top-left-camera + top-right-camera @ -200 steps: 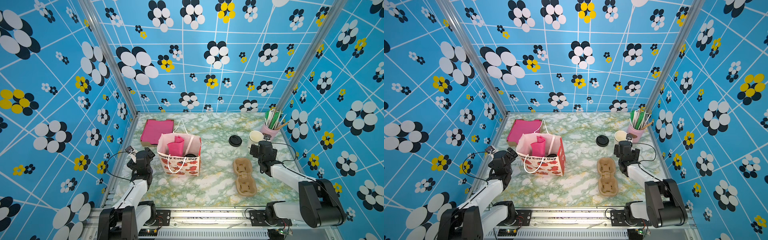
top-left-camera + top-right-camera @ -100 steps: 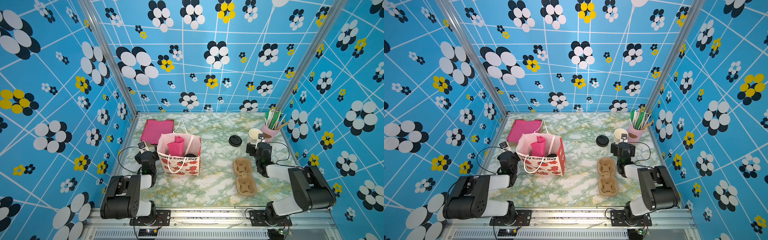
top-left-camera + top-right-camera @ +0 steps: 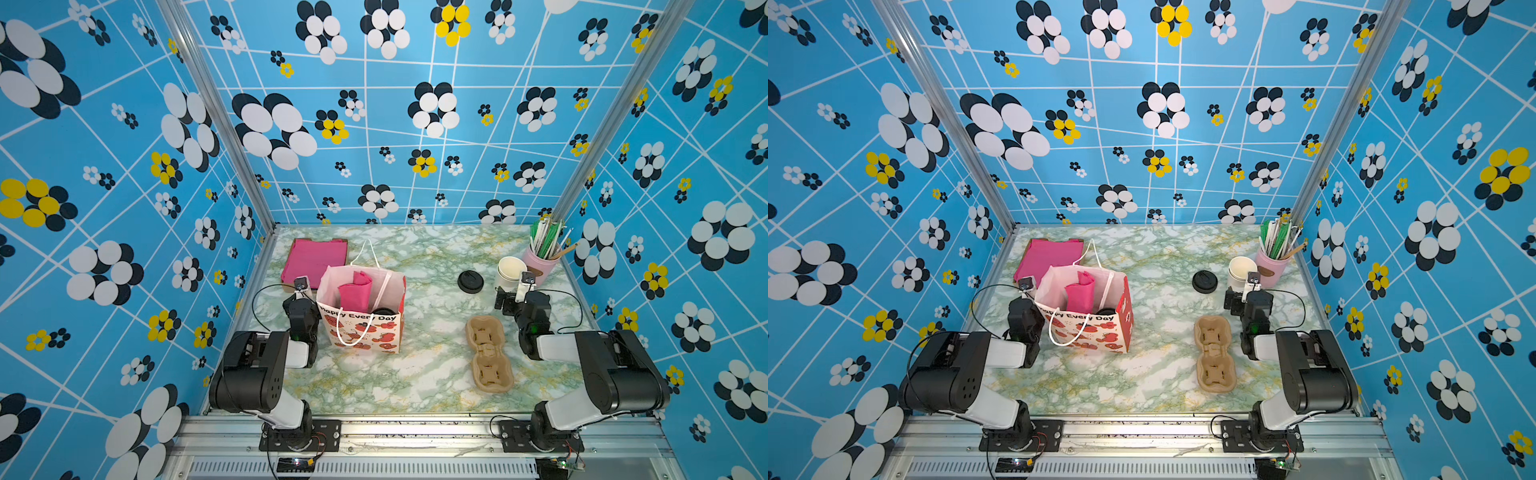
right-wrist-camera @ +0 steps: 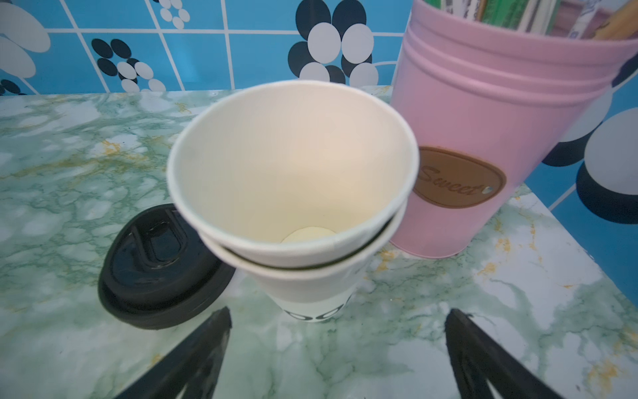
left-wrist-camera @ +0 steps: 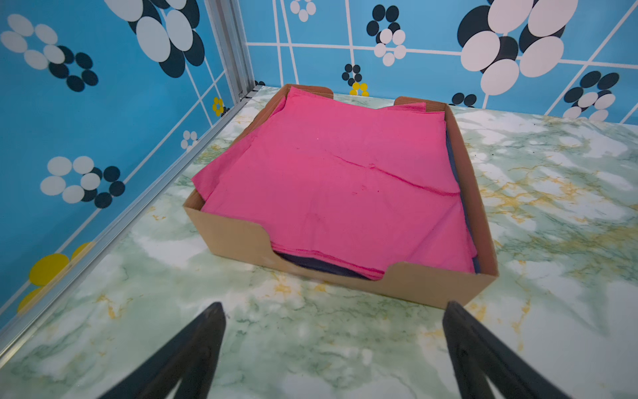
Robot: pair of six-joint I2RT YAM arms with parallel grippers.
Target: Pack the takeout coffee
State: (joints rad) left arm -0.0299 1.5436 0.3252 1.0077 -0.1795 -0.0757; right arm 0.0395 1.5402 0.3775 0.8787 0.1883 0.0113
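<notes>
The coffee [image 3: 382,311] was shown inside the bag [image 3: 365,332] in both top views only. The left gripper [image 5: 332,311] was spread wide before a napkin box [image 5: 234,238], the right gripper [image 4: 338,316] likewise before stacked cups [image 4: 293,165].

Light was bright, even and diffuse in every view, and shadows on the green-veined marble-look tabletop [image 3: 424,374] were faint and soft-edged, lying close beside the brown pulp cup carrier [image 3: 489,353]. Both top views were sharp, but wide-angle distortion made the aluminium corner posts [image 3: 216,116] lean outward toward the upper corners of the frame. The black-lidded takeout coffee [image 3: 382,311] sat dim in the shade inside the white paper gift bag with red print [image 3: 365,336]. In the right wrist view the loose round black plastic lid [image 4: 158,266] carried dull glare, the stacked white paper cups [image 4: 293,165] glowed warm cream inside, and the pink metal bucket [image 4: 483,121] was sharp enough for its label to be read.
</notes>
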